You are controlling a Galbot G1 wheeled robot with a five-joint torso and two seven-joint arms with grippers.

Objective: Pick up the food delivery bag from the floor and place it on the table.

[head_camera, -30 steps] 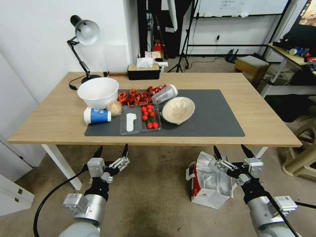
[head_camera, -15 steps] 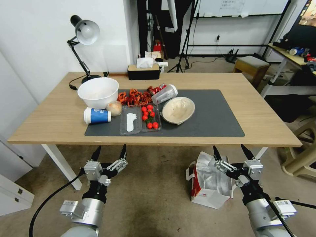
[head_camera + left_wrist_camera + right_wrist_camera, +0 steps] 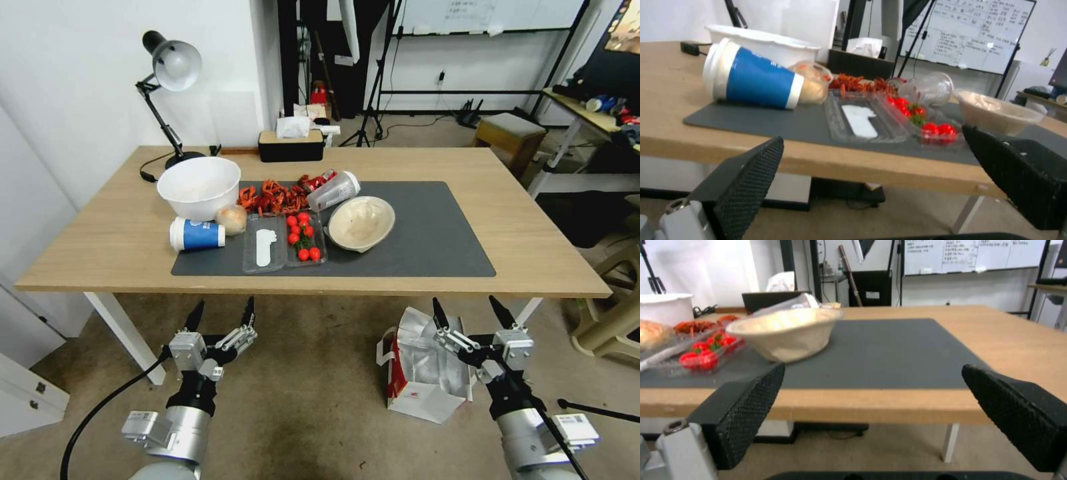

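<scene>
The food delivery bag, white with a red side panel and silver foil lining, stands on the beige carpet floor just under the near right edge of the table. My right gripper hovers open above the bag's right side, its fingertips pointing up toward the table's front edge. My left gripper is open too, held over bare floor to the left, well apart from the bag. Both wrist views look across the table edge between open fingers.
On and beside the table's dark grey mat lie a white bowl, blue cup, tomato tray, beige bowl and tipped clear cup. A lamp and tissue box stand behind. A white table leg is near my left arm.
Both arms have sunk slightly and drawn back toward me; the left gripper shifted a little left. The bag has not moved.
</scene>
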